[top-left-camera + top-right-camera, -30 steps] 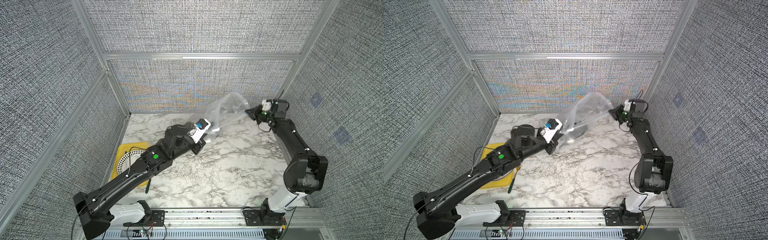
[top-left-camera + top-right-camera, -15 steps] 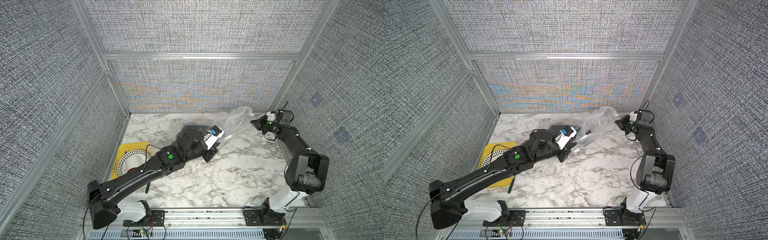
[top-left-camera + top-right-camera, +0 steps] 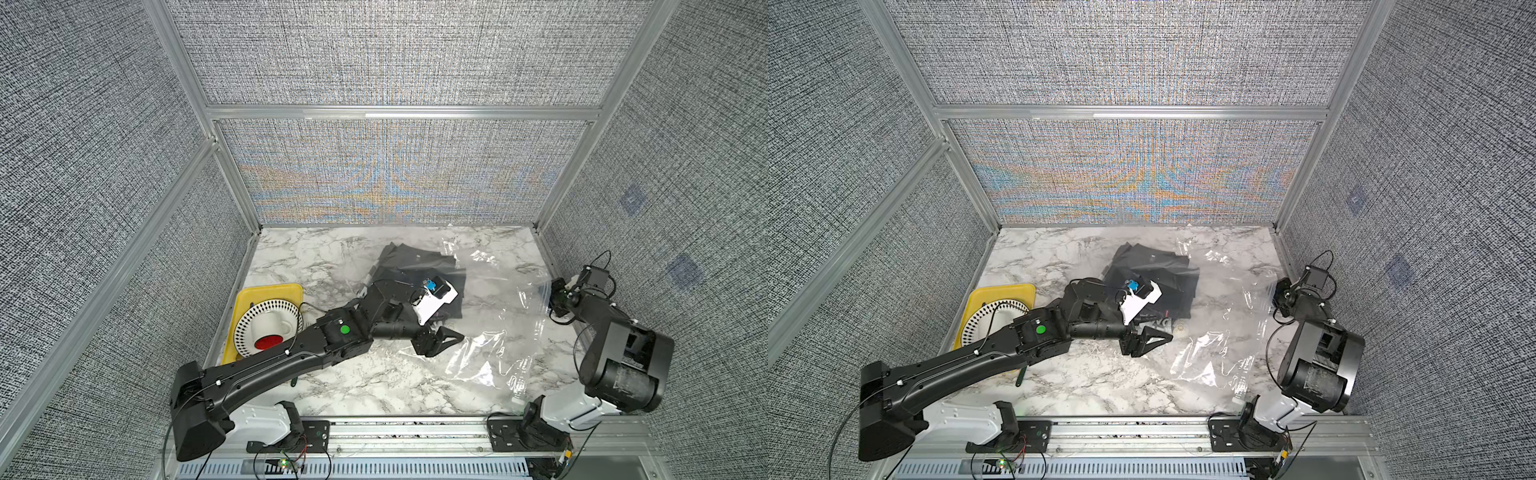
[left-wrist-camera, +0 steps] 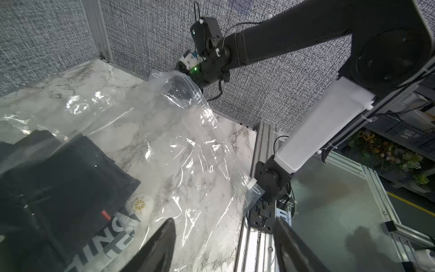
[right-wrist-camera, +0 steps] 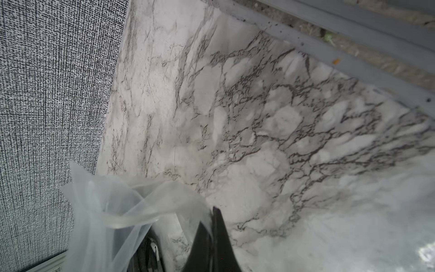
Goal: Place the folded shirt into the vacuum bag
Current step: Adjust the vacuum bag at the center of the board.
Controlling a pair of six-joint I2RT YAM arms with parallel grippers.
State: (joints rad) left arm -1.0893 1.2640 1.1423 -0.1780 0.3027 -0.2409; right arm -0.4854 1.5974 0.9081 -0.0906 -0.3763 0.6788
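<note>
The left arm [image 3: 291, 361] is stretched high over the marble table [image 3: 332, 257], left tool [image 4: 223, 220] spread, empty. The vacuum bag [image 3: 498, 316] is pinched by the right tool [image 5: 214, 210] at the right edge, overlapping the folded shirt [image 3: 415, 262] mid-table.

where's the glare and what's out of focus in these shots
In both top views the back wall shows rainbow moiré bands, and the bag throws small white glints. In the left wrist view glare streaks the bag and the left gripper is soft. In the right wrist view the bag's fold and the right gripper are blurred near the lens.
</note>
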